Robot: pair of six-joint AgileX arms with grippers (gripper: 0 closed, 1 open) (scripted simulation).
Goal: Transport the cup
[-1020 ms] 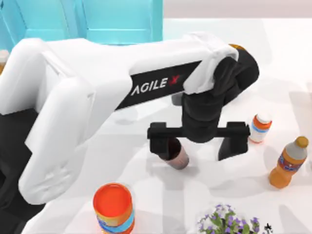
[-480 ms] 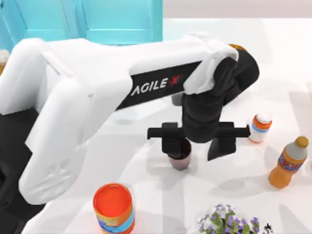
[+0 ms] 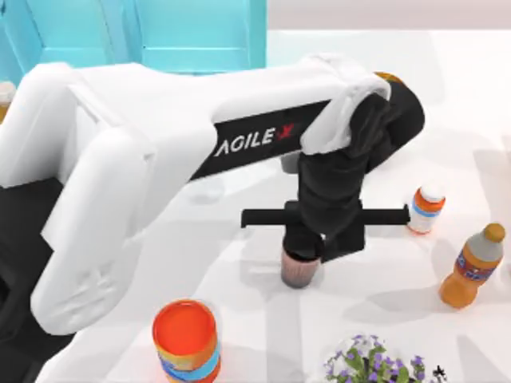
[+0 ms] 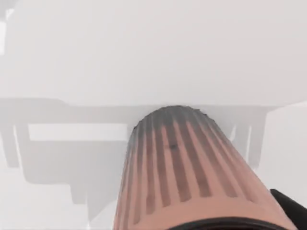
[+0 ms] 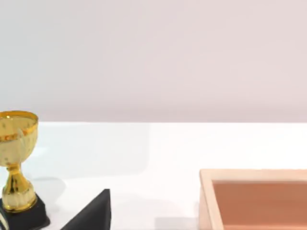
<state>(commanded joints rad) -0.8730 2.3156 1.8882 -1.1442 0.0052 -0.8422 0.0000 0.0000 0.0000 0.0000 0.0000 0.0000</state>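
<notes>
The left gripper [image 3: 313, 249] has its fingers clamped on the rim of the small ribbed pinkish-brown tapered cup [image 3: 299, 270], standing upright mid-desk toward the near edge, apparently gripped from above for lifting and carrying.

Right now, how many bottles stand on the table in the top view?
2. A small white-capped bottle stands toward the table's right side, and a taller orange bottle stands nearer the right edge, below it in the view. The left arm could be hiding others.
</notes>
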